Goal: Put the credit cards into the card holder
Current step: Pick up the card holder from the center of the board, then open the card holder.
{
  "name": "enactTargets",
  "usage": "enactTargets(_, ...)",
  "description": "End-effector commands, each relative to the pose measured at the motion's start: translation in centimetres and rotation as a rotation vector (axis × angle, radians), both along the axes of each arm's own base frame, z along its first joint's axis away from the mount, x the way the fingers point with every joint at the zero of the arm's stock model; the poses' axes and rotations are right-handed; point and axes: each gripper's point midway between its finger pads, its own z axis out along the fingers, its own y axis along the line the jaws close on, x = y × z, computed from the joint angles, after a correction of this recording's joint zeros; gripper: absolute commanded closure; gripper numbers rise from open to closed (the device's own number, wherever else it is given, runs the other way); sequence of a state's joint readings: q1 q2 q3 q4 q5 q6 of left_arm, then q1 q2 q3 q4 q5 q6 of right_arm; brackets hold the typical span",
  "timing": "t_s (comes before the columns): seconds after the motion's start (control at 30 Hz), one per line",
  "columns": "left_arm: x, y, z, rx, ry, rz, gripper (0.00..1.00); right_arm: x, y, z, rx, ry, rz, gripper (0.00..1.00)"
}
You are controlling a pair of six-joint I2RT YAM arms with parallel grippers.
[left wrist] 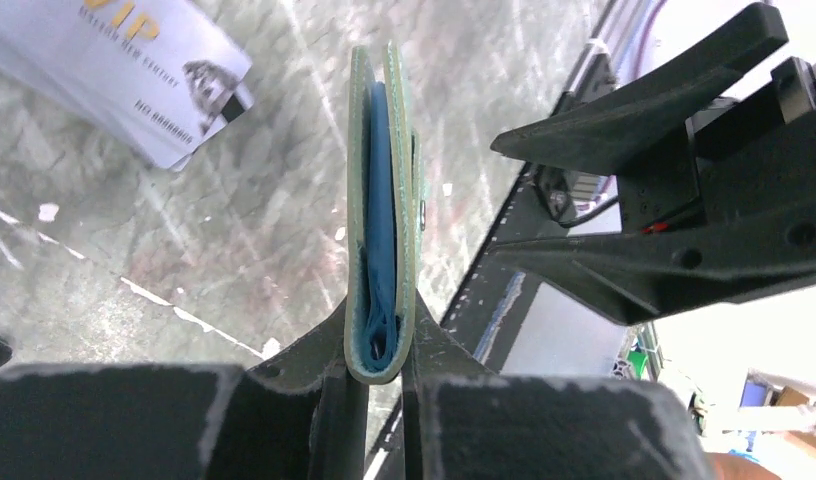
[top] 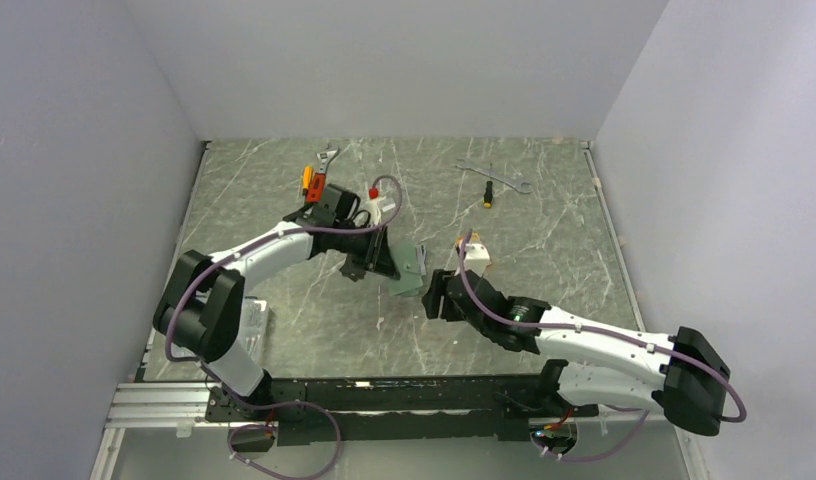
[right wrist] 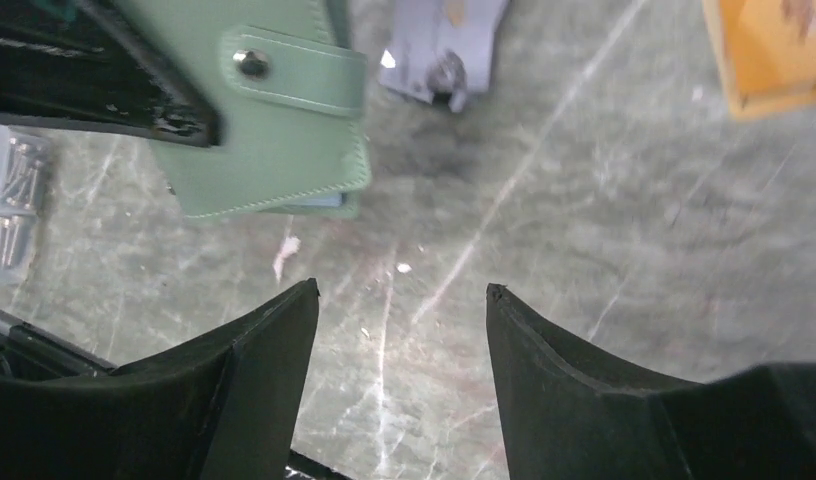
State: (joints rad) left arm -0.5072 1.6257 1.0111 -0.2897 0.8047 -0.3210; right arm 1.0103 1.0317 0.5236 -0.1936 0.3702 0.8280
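Note:
My left gripper (top: 389,258) is shut on the sage-green card holder (top: 411,270) and holds it up on edge above the table. In the left wrist view the card holder (left wrist: 381,180) stands edge-on between my fingers (left wrist: 319,345), its blue inside showing. My right gripper (top: 436,296) is open and empty, just right of the card holder. In the right wrist view (right wrist: 402,292) the card holder (right wrist: 274,140) with its snap tab is up left. A silver-grey card (right wrist: 439,40) and an orange card (right wrist: 774,50) lie on the table beyond; the silver card also shows in the left wrist view (left wrist: 134,70).
A wrench (top: 494,172) and a small screwdriver (top: 489,195) lie at the back right. An adjustable wrench with an orange tool (top: 319,172) sits at the back left. A grey metal piece (top: 254,325) lies near the left arm.

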Motion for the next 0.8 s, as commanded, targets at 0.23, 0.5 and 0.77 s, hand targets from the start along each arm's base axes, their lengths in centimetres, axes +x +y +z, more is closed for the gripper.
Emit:
enactTargets(0.23,-2.8,0.2,6.3,-0.051,0.065,-0.107,1.00,2.8,1.9,12.2,-0.314,-0.602,0.136,0.37)
enactTargets(0.5,-3.3,-0.1,7.8,-0.126,0.106,-0.121,1.00,3.4,4.2,12.7,-0.442,-0.693,0.229,0.47)
enactTargets(0.77,-2.2,0.6,7.6,-0.157,0.161,-0.085,1.00,2.8,5.2,12.6,-0.432,-0.709,0.304,0.42)
